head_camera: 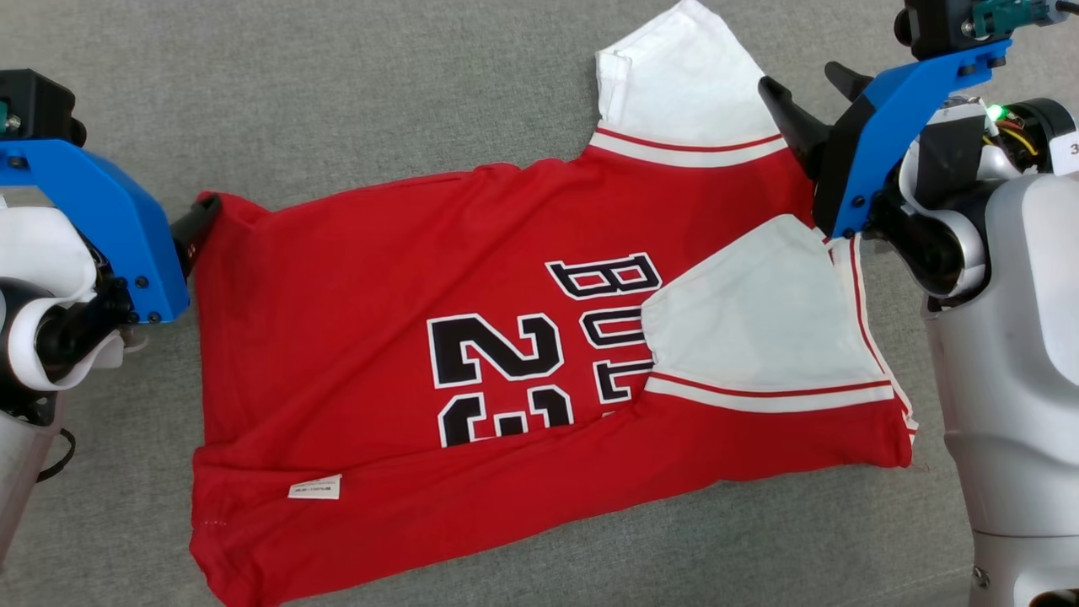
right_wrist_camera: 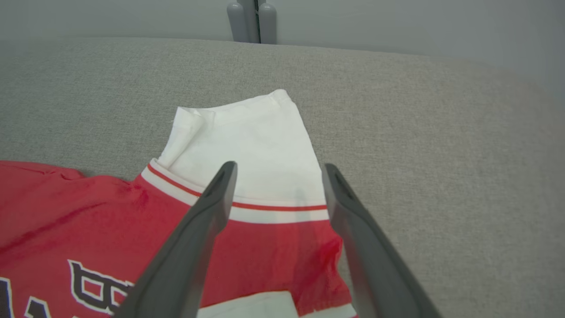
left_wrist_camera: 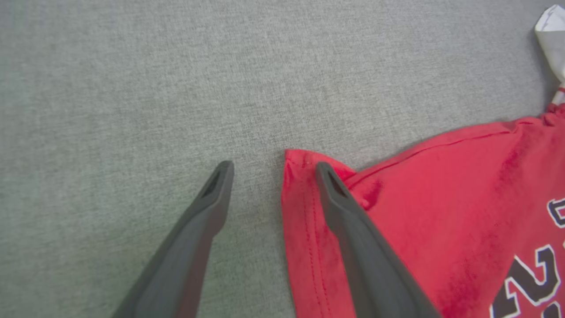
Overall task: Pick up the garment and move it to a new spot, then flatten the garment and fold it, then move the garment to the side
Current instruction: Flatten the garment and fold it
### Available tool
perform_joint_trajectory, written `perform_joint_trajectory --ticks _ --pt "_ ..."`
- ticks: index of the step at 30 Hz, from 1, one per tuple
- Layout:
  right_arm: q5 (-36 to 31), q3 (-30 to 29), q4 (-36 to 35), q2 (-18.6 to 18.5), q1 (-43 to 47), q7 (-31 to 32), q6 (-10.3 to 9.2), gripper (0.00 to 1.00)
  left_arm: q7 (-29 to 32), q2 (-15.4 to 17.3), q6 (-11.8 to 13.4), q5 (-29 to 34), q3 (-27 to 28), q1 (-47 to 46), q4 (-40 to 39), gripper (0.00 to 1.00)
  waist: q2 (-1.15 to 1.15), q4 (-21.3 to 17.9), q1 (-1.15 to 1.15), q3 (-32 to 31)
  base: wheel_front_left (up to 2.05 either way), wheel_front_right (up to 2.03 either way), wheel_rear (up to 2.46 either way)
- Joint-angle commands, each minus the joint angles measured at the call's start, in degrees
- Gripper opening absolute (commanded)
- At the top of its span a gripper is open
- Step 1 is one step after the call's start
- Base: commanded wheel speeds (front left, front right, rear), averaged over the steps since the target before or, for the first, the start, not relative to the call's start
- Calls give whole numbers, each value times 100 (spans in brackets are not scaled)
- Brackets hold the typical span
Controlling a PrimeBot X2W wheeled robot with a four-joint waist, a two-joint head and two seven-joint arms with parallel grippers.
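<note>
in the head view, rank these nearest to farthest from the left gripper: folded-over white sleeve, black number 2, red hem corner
From the left gripper:
1. red hem corner, right at the fingertips, at the garment's upper left.
2. black number 2, mid-garment.
3. folded-over white sleeve, far over on the right side.

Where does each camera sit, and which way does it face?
Left wrist: on the left arm, looking along the left claw at a hem corner of the red jersey; both fingers show.
Right wrist: on the right arm, looking along the right claw at the jersey's white sleeve; both fingers show.
Head: above, facing down at the jersey; both arms show.
Shared: all three see the jersey.
</note>
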Motion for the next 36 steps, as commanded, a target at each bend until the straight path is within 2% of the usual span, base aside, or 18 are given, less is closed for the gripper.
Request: perform_joint_trajectory --ticks 1,10,11,12,13,14,20,28,36 --pt "40 27 68 18 -130 -63 1 100 9 10 -13 24 -18 -59 32 100 0 -20 0 35 0 0 0" --pt "176 117 357 -31 -345 -259 1 100 210 -85 -53 -38 -174 -86 84 100 0 -82 0 216 0 0 0" --pt "191 120 384 -44 -353 -274 1 100 263 -106 -87 -60 -212 -64 81 95 0 -80 0 223 0 0 0" --pt "190 126 407 -61 -359 -282 1 100 323 -116 -126 -86 -251 -48 84 44 0 -77 0 231 0 0 0" --pt "192 130 424 -69 -365 -298 1 100 381 -123 -164 -112 -288 -36 86 28 0 -72 0 241 0 0 0" --pt "187 139 476 -60 -394 -279 1 100 410 -129 -234 -114 -338 -37 83 0 0 -53 0 262 0 0 0" --pt "103 -60 957 -62 -701 -289 1 100 -46 -217 -458 34 -308 -231 104 0 0 149 0 358 0 0 0" --pt "-726 -743 1947 -111 -1459 -595 1 100 -380 -484 -729 66 -395 -353 52 0 0 657 0 580 0 0 0" --pt "-1444 -1154 2633 -279 -2034 -471 1 100 -523 -855 -947 -29 -563 -365 67 0 0 1115 0 697 0 0 0"
